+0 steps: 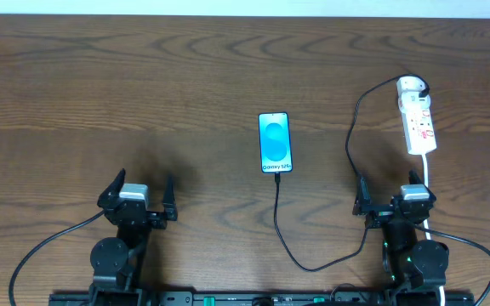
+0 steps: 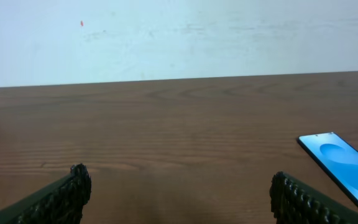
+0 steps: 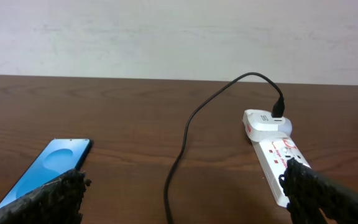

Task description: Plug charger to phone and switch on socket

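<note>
My left gripper (image 1: 144,185) hangs over the table (image 1: 228,68) near its front edge, left of centre, with its jaws spread wide and nothing but bare wood between them; from my left wrist the two dark ridged fingertips (image 2: 73,190) sit at the lower corners of the view. My right gripper (image 1: 387,189) hangs near the front edge on the right side, its jaws likewise wide apart and holding nothing. The phone (image 1: 275,142) lies flat about mid-table, a little right of centre, screen up and lit teal-blue, its long sides running from front to back. The power strip (image 1: 418,119) lies close to the right edge, lengthways front to back, just beyond my right gripper, and its white lead (image 1: 430,174) runs towards the front edge past that gripper. A rounded white adapter (image 3: 266,121) sits on the strip's far end, and the charger cable (image 1: 277,212) leaves it by a black plug, arcs left, drops past my right gripper, loops near the front edge and climbs to the phone's near short edge. The cable's tip meets that edge, but I cannot tell whether it is fully seated, nor how the strip's switch stands. From my right wrist the phone (image 3: 48,165) shows at lower left, the cable (image 3: 191,124) between my fingers and the strip (image 3: 275,152) at right.
</note>
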Available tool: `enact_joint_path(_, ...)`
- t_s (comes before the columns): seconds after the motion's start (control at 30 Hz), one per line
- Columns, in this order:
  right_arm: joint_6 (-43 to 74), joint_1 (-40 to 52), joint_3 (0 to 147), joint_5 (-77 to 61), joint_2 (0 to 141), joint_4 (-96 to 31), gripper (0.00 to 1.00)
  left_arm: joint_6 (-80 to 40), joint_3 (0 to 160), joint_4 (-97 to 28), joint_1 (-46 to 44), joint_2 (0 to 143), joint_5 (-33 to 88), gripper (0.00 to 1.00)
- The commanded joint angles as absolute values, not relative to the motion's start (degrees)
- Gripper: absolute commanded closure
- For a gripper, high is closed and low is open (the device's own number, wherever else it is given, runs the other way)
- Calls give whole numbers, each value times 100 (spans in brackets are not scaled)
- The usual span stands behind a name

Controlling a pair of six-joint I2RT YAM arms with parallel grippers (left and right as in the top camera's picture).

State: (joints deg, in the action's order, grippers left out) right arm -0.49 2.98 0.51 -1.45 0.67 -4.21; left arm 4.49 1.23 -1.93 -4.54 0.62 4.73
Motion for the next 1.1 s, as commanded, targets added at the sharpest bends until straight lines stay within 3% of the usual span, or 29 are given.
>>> enact_joint_path(0.0, -91, 342, 30, -99, 32, -434, 1, 366, 21, -432, -423, 5, 318, 7)
enact_joint_path(1.07, -91, 342, 32, -99, 32, -434, 1, 165, 23, -386, -425, 23, 344, 6)
